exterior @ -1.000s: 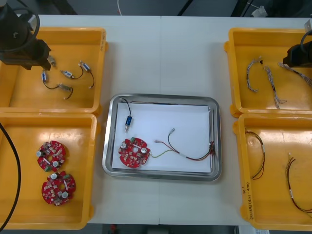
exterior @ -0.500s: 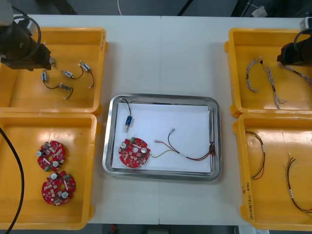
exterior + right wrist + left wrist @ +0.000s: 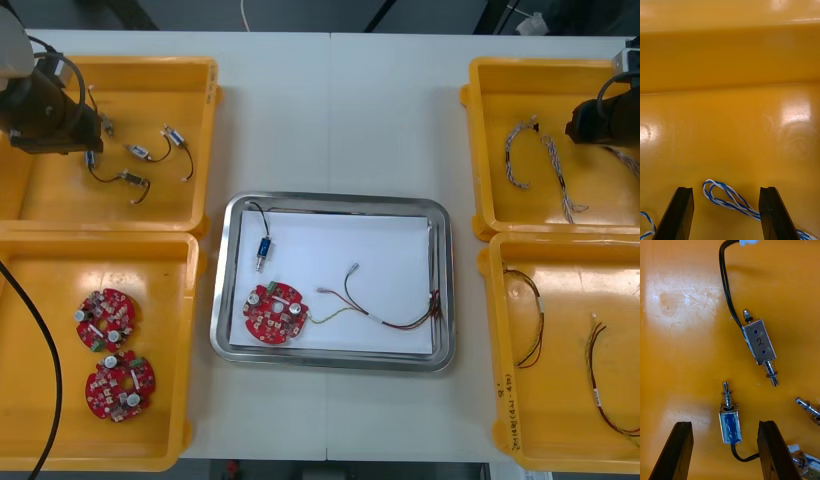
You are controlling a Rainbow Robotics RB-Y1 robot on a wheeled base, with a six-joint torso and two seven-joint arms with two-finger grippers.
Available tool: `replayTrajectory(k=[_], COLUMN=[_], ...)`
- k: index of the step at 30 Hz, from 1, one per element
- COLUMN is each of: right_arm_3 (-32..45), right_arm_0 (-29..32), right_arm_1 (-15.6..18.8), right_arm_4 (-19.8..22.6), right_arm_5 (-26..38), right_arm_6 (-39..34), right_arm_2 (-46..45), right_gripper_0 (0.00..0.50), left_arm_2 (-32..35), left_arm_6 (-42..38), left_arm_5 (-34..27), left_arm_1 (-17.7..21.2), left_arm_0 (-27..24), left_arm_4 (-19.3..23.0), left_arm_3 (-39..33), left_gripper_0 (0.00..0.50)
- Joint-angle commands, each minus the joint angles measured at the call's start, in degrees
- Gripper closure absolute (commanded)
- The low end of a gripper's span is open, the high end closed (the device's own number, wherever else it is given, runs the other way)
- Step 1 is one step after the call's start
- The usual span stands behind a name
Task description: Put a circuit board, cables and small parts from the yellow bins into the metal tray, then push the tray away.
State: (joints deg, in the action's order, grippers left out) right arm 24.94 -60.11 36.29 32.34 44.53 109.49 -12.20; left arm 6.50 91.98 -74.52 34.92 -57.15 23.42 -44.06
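**Left wrist view: jaws wide, another part ahead**

The left gripper point(image 3: 725, 423) stands wide open, one small metal part point(image 3: 730, 425) between its jaws and clear of both. A second part point(image 3: 759, 347) beyond the fingertips bears a handwritten "2". The right gripper point(image 3: 726, 189), equally wide, straddles a blue and white cable point(image 3: 728, 197), with the yellow bin wall point(image 3: 730, 56) well ahead. The metal tray point(image 3: 330, 362) sits mid-table.

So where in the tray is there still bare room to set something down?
The white patch right of the small part and above the cable is free. The tray's near strip is crowded with board and cable. Left gripper hangs open over the far left bin, right gripper over the far right bin.
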Motion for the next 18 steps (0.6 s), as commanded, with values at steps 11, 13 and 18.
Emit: replayTrajectory(k=[11,13,18], right_arm_3=[0.6,0.6,0.6], right_arm_0=[1.9,2.0,2.1], right_arm_1=[-1.6,-1.6,-1.6], right_arm_4=[0.7,0.7,0.8], right_arm_5=[-3.2,-3.2,-3.2], right_arm_6=[-1.4,-1.3,-0.9], right_arm_2=[-1.6,-1.6,-1.6], right_gripper_0=[0.004,0.129,0.452], left_arm_2=[-2.3,-2.3,-2.5], left_arm_6=[7.8,7.8,7.6], left_arm_5=[6.1,6.2,6.2], left_arm_1=[0.6,0.3,0.2], left_arm_0=[-3.1,-3.1,-2.9], left_arm_4=[0.2,0.2,0.3], left_arm_3=[4.7,4.9,5.0], left_gripper_0=[0.0,0.0,0.212])
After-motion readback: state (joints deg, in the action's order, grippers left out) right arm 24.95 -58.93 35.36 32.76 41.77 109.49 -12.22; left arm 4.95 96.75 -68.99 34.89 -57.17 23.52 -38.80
